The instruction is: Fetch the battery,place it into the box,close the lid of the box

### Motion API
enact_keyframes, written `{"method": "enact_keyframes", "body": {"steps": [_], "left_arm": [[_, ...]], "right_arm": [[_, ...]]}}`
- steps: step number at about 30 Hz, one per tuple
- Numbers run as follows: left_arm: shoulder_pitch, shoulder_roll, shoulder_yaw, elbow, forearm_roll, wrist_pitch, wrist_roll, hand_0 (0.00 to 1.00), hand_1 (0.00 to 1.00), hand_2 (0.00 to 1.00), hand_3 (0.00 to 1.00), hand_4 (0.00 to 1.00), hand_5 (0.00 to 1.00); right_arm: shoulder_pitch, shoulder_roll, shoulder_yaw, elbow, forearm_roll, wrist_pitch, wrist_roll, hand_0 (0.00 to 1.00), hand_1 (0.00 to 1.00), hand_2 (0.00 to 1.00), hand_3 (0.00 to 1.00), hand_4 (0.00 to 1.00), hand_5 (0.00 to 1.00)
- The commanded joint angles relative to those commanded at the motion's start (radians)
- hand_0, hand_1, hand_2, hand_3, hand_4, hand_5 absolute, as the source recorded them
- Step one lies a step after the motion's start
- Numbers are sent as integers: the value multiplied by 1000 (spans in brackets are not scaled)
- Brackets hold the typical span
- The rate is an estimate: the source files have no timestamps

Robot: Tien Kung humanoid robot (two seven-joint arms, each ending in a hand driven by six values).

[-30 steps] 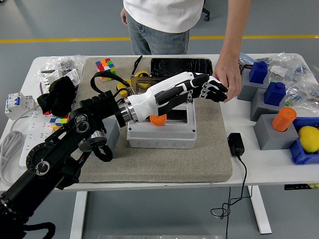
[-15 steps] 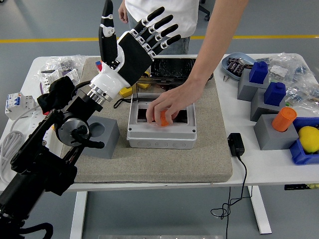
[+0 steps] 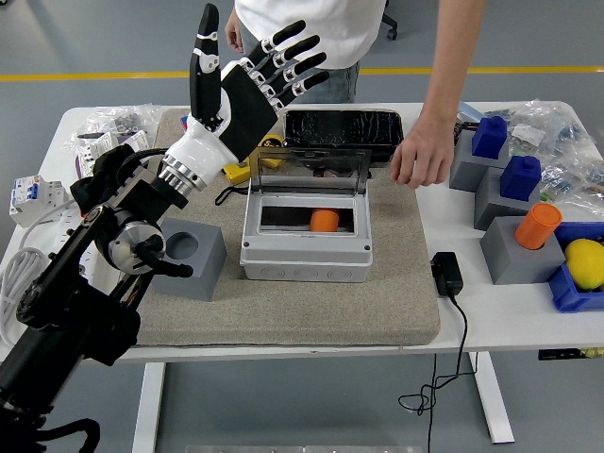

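Left hand [image 3: 247, 83], black five-fingered with white wrist cuff, is raised above the far-left part of the grey felt mat [image 3: 311, 302], palm facing up toward the head camera, fingers [image 3: 294, 58] spread and straight, thumb pointing up. It holds nothing. The black left arm [image 3: 85, 283] runs in from the lower-left corner. Right arm not in view.

Orange cylindrical battery [image 3: 325, 221] lies inside the light grey plastic junction box [image 3: 304, 253], toward the right of the opening. The box's hinged clear lid [image 3: 311, 174] stands up at the far edge, so the box is open.

Person at the far side: one bare hand [image 3: 421, 159] hangs over the mat's far-right corner, just right of the box, fingers loosely curled, holding nothing I can make out.

Counts:
- 1 grey box, 1 battery in it
- 1 grey block with a round socket [image 3: 192, 257] on the mat left of the box, socket vacant
- 3 grey blocks on the right side of the white table [image 3: 491, 311]: two carry blue pieces [image 3: 521, 176], one carries an orange cylinder [image 3: 537, 226]
- 1 black tray [image 3: 342, 126] behind the box
- 1 colour cube [image 3: 199, 125] at the mat's far-left corner
- 1 black power adapter [image 3: 446, 273] with cable, right of the mat
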Motion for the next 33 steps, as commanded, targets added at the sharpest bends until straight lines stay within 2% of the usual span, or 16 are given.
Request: {"method": "enact_keyframes", "body": {"steps": [1,5,6,7,12,13,14,17,22,27,33], "left_arm": [[-5,0,-3,13,39,16,-11,836,831,787,773,998,998],[-23,0,-23,83,208,62,-44,836,831,787,773,998,998],[-24,0,-29,90,247,69,-48,836,831,787,773,998,998],[-26,0,-38,99,292,80,-54,926,912,823,784,998,998],[-39,0,-73,110,507,106,-41,926,912,823,784,998,998],[-41,0,-79,109,546,105,-35,926,912,823,784,998,998],[-43,0,-83,108,585,103,-28,998,992,883,828,998,998],[-50,0,-93,100,715,79,2,998,992,883,828,998,998],[-60,0,-69,93,923,7,56,998,998,902,813,998,998],[-82,0,-37,144,1138,-9,68,998,998,875,804,998,998],[-102,0,-11,166,1377,-25,74,998,998,863,775,998,998]], "right_arm": [[1,0,0,0,0,0,0,802,762,749,794,998,998],[4,0,-3,2,5,-3,2,802,762,749,794,998,998],[4,0,-4,3,6,-3,3,802,762,749,794,998,998],[5,0,-5,3,7,-3,3,802,762,749,794,998,998],[2,1,4,1,-1,0,2,802,762,749,794,998,998],[2,1,6,1,-2,0,2,802,762,749,794,998,998],[1,1,6,1,-2,0,2,802,762,749,793,998,998],[2,1,7,1,-2,0,3,802,762,749,793,998,998],[4,1,5,3,1,-3,5,802,761,749,794,998,998],[4,1,5,3,1,-4,7,802,762,749,793,998,998],[5,0,1,2,1,-3,6,801,762,749,793,998,998]]}}
